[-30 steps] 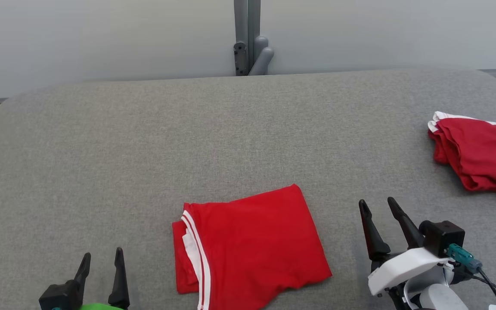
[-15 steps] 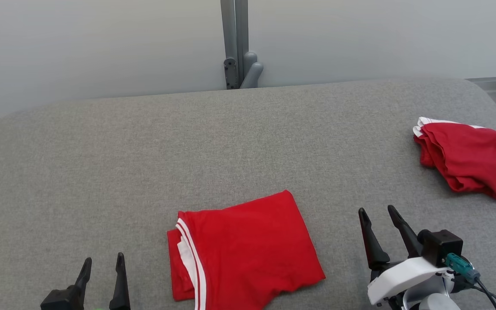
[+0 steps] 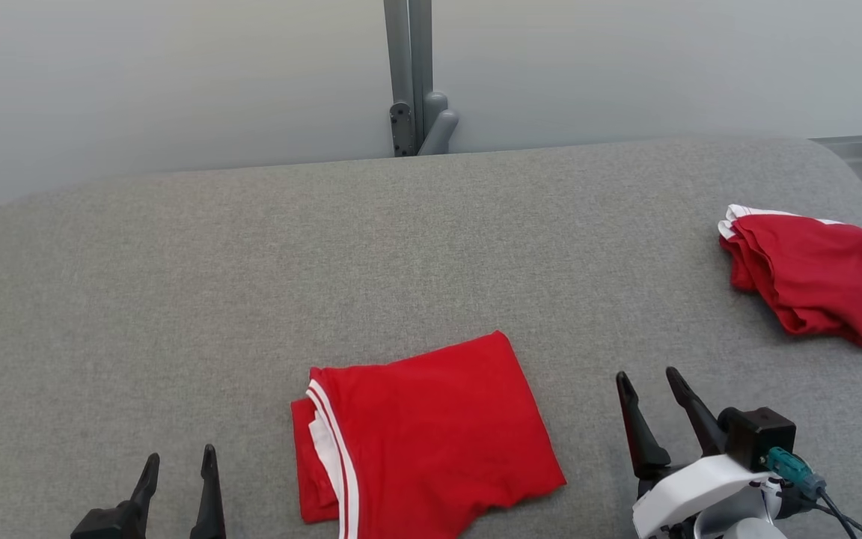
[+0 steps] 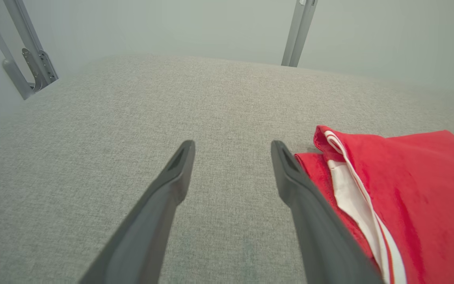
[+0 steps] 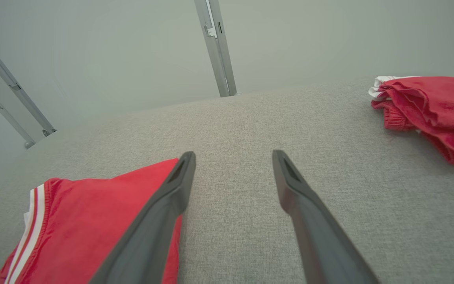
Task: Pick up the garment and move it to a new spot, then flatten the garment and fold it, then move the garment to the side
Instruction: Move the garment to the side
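1. Left gripper [image 3: 181,453] and right gripper [image 3: 646,374], head view: both with fingers apart and empty. The folded garment [image 3: 431,427] lies flat between them, seemingly nearer the right gripper.
2. Left wrist view: the garment's striped edge is just right of the fingers.
3. Right wrist view: the garment is just left of the fingers. A second red garment [image 5: 432,106] lies well apart to the right.

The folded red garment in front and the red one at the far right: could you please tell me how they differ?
The folded garment lies flat as a neat rectangle; the bunched garment is a loose, rippled heap. The folded garment sits centre front; the bunched garment lies near the right edge. Both are red with white trim, resting unheld on the grey surface.
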You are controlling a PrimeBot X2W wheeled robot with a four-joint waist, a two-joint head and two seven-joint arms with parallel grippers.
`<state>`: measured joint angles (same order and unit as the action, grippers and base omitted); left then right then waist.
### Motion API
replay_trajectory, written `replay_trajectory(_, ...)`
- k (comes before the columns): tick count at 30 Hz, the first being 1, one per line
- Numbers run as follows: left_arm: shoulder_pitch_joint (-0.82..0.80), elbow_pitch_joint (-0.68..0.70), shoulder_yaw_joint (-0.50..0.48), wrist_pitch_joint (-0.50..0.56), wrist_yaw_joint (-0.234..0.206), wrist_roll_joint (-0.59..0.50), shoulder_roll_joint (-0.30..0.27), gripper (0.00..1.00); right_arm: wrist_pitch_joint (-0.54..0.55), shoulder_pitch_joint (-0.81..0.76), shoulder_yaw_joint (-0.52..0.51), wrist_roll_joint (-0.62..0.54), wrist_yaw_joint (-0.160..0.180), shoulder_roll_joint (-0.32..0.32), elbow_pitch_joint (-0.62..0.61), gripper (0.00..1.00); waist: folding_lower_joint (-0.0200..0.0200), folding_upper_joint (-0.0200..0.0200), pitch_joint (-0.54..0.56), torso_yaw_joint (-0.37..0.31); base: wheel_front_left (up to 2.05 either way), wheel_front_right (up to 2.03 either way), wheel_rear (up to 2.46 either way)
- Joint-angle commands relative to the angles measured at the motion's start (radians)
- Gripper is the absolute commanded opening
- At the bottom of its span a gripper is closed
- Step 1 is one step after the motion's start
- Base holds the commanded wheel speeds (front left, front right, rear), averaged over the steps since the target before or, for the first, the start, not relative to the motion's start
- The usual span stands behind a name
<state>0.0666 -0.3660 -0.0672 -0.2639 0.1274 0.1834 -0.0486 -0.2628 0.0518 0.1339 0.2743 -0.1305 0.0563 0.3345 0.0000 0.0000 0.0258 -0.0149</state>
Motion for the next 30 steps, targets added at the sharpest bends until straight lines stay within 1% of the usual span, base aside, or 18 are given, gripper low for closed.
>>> replay_trajectory(1, 0.006, -0.003, 0.001, 0.001, 0.003, 0.001, -0.004, 1.00, -0.002, -0.009, 0.004, 0.009, 0.000, 0.001, 0.009, 1.00, 0.0000, 0.0000, -0.008, 0.004, 0.00, 0.00, 0.00)
replay_trajectory(6, -0.018, -0.006, 0.029, 0.001, 0.003, 0.004, -0.004, 1.00, -0.002, 0.017, 0.047, 0.039, 0.000, 0.003, 0.044, 1.00, 0.0000, 0.0000, -0.044, 0.028, 0.00, 0.00, 0.00)
replay_trajectory(12, -0.067, 0.008, 0.065, 0.001, 0.004, 0.022, -0.004, 1.00, -0.002, 0.098, 0.140, 0.104, 0.000, 0.012, 0.096, 1.00, 0.0000, 0.0000, -0.156, 0.071, 0.00, 0.00, 0.00)
replay_trajectory(14, -0.076, 0.010, 0.071, 0.001, 0.004, 0.025, -0.005, 1.00, -0.002, 0.115, 0.156, 0.115, 0.000, 0.016, 0.109, 1.00, 0.0000, 0.0000, -0.173, 0.079, 0.00, 0.00, 0.00)
replay_trajectory(19, -0.118, 0.006, 0.091, 0.001, -0.001, 0.035, -0.004, 1.00, -0.002, 0.197, 0.216, 0.143, 0.000, 0.034, 0.204, 1.00, 0.0000, 0.0000, -0.233, 0.109, 0.00, 0.00, 0.00)
replay_trajectory(25, -0.154, 0.006, 0.104, 0.001, -0.004, 0.036, -0.004, 1.00, 0.001, 0.270, 0.302, 0.195, 0.000, 0.047, 0.315, 1.00, 0.0000, 0.0000, -0.266, 0.135, 0.00, 0.00, 0.00)
replay_trajectory(26, -0.157, 0.006, 0.104, 0.001, -0.004, 0.036, -0.004, 1.00, 0.001, 0.277, 0.321, 0.208, 0.000, 0.047, 0.337, 0.78, 0.0000, 0.0000, -0.268, 0.136, 0.00, 0.00, 0.00)
replay_trajectory(27, -0.160, 0.006, 0.105, 0.001, -0.006, 0.036, -0.004, 1.00, 0.002, 0.285, 0.334, 0.221, 0.000, 0.044, 0.352, 0.43, 0.0000, 0.0000, -0.270, 0.138, 0.00, 0.00, 0.00)
replay_trajectory(28, -0.162, 0.008, 0.106, 0.001, -0.007, 0.037, -0.004, 1.00, 0.005, 0.291, 0.348, 0.232, 0.000, 0.044, 0.363, 0.00, 0.0000, 0.0000, -0.271, 0.138, 0.00, 0.00, 0.00)
replay_trajectory(30, -0.162, 0.010, 0.106, 0.001, -0.008, 0.038, -0.004, 1.00, 0.007, 0.304, 0.351, 0.254, 0.000, 0.047, 0.366, 0.00, 0.0000, 0.0000, -0.272, 0.137, 0.00, 0.00, 0.00)
